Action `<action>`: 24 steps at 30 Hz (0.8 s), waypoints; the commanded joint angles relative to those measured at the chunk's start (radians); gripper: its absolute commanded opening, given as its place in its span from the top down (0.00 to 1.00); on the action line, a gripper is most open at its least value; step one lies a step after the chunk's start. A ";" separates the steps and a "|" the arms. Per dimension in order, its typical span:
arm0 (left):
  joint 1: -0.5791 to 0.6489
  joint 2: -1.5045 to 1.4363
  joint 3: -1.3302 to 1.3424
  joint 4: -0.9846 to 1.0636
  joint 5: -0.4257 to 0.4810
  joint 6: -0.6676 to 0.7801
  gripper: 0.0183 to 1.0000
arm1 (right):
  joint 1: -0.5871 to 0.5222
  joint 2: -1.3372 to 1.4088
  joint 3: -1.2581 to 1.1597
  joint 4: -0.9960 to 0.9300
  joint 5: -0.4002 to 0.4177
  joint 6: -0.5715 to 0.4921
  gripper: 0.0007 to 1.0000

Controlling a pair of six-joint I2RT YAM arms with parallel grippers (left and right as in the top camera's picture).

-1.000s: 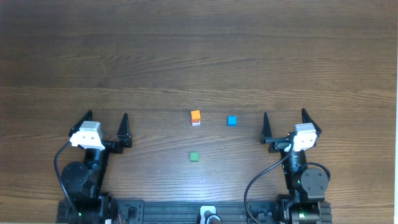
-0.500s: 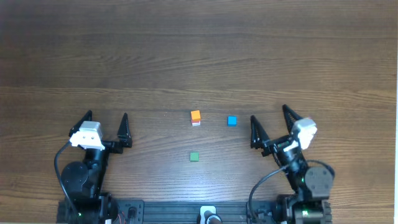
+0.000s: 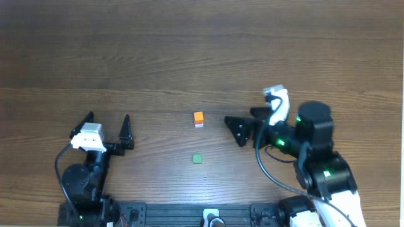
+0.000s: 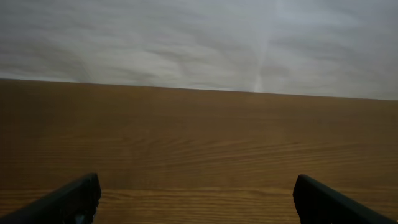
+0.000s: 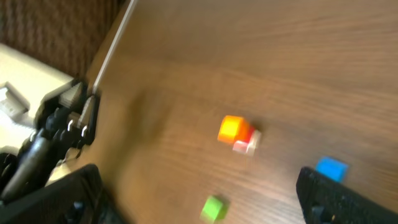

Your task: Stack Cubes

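Now | right tool (image 3: 238, 130) wide | blue cube (image 5: 330, 168) in right wrist view (tool covers it overhead) | left tool (image 3: 107, 117) wide

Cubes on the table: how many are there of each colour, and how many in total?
orange cube: 1
white cube, under the orange one: 1
blue cube: 1
green cube: 1
Total: 4
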 commanded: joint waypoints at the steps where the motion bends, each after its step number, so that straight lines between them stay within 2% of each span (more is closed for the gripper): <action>1: 0.005 -0.008 -0.006 0.002 0.012 0.018 0.00 | 0.200 0.156 0.140 -0.160 0.110 -0.008 0.01; 4: 0.005 -0.008 -0.006 0.002 0.012 0.018 0.00 | 0.321 0.223 0.145 -0.199 0.221 0.051 0.01; 5: 0.005 -0.008 -0.006 0.002 0.013 0.018 0.00 | 0.417 0.278 0.145 -0.227 0.316 0.109 0.01; 13: 0.005 -0.008 -0.006 0.002 0.012 0.018 0.00 | 0.673 0.408 0.146 -0.269 0.521 0.289 0.01; 24: 0.005 -0.008 -0.006 0.002 0.012 0.018 0.00 | 0.806 0.566 0.158 -0.270 0.647 0.517 0.01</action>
